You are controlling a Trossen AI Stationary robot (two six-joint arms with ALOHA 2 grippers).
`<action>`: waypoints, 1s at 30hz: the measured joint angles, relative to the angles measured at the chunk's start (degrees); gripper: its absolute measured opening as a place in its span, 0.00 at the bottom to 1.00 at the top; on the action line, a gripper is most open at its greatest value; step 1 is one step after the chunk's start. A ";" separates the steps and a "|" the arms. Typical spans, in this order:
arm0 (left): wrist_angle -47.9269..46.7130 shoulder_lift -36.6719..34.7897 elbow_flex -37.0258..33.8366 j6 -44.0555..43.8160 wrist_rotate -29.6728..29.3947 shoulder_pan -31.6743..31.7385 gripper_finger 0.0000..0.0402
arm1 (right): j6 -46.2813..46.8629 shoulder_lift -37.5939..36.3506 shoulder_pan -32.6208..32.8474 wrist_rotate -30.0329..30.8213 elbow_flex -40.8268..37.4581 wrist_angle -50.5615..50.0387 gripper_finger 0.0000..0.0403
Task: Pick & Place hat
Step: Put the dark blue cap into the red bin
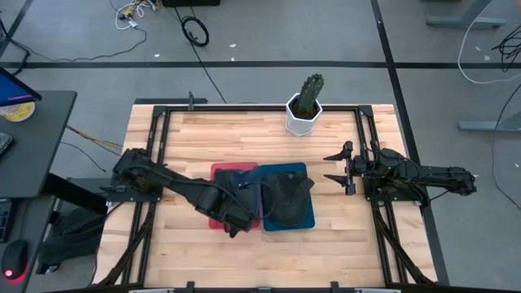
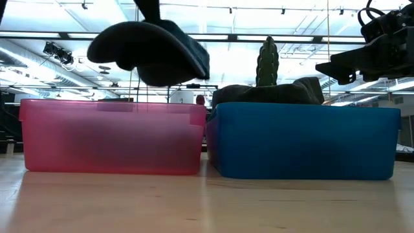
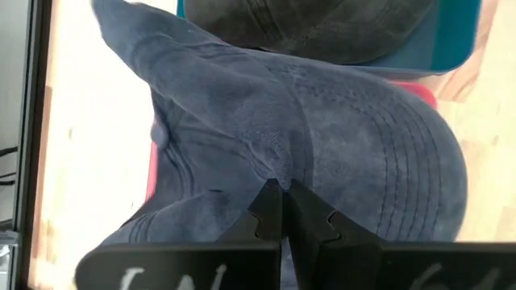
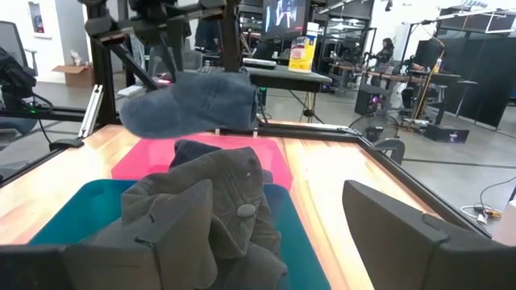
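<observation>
I've got the left gripper (image 3: 280,211) pinched tight on the blue-grey suede-look cap (image 2: 150,50), fingers pressed together w/ a fold of its crown between them. The cap hangs clear above the translucent pink plastic bin (image 2: 110,136); from the low view there's open air between the cap's underside and the bin's top edge, nothing touching. From above, the left arm reaches diagonally in from the table's left side, gripper over the pink bin, near the edge it shares w/ the solid blue plastic bin (image 1: 303,221). The two bins sit side by side, walls touching or just about, mid-table. The blue bin holds a dark grey crumpled cap (image 4: 211,211) that heaps a bit above the rim. The right gripper (image 1: 348,168) has its fingers spread wide, holding nothing, parked over the table's right side, apart from the blue bin's right wall w/ bare wood between them. In the low view it sits well above bin height. A white hexagonal pot w/ a green cactus (image 1: 305,106) stands at the far edge of the wooden tabletop (image 1: 187,138), behind the blue bin, apart from both arms. Front strip of table before the bins is bare wood.
</observation>
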 joint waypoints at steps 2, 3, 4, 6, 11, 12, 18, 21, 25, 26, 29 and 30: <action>0.24 1.10 0.00 0.16 -0.06 0.61 0.01 | 0.00 -0.01 0.00 -0.01 0.00 0.01 0.70; 0.26 1.81 0.00 0.13 -0.12 0.96 0.01 | -0.02 -0.01 0.00 -0.04 0.00 0.01 0.70; 0.25 2.60 0.00 0.18 -0.13 1.26 0.01 | 0.00 -0.01 -0.01 -0.01 0.00 0.01 0.70; 0.18 4.27 0.00 1.21 0.27 1.81 0.01 | -0.02 0.00 -0.01 -0.04 0.00 0.01 0.70; 0.22 7.19 -0.01 2.25 2.71 2.85 0.01 | -0.01 0.00 0.00 -0.02 0.00 0.01 0.70; 0.28 7.77 0.00 2.18 3.07 3.02 0.01 | -0.02 0.00 -0.02 -0.02 0.00 0.01 0.70; 0.46 8.88 0.01 0.30 4.11 3.22 0.02 | -0.01 -0.02 -0.02 -0.02 0.00 0.01 0.70; 0.43 9.15 0.04 -0.76 4.30 3.20 0.02 | -0.02 0.01 -0.02 -0.02 0.00 0.01 0.70; -0.52 10.17 0.00 -0.97 4.41 3.13 0.03 | -0.02 -0.02 -0.02 0.00 0.00 0.01 0.70; -0.56 10.29 0.00 -1.00 4.33 3.13 0.04 | -0.02 0.01 0.00 -0.02 0.00 0.01 0.70; -0.26 10.83 0.00 -1.53 4.23 3.13 0.11 | -0.01 -0.02 -0.02 -0.02 0.00 0.01 0.70; -0.32 10.89 0.00 -1.67 4.13 3.14 0.13 | -0.02 0.01 -0.02 -0.02 0.00 0.01 0.70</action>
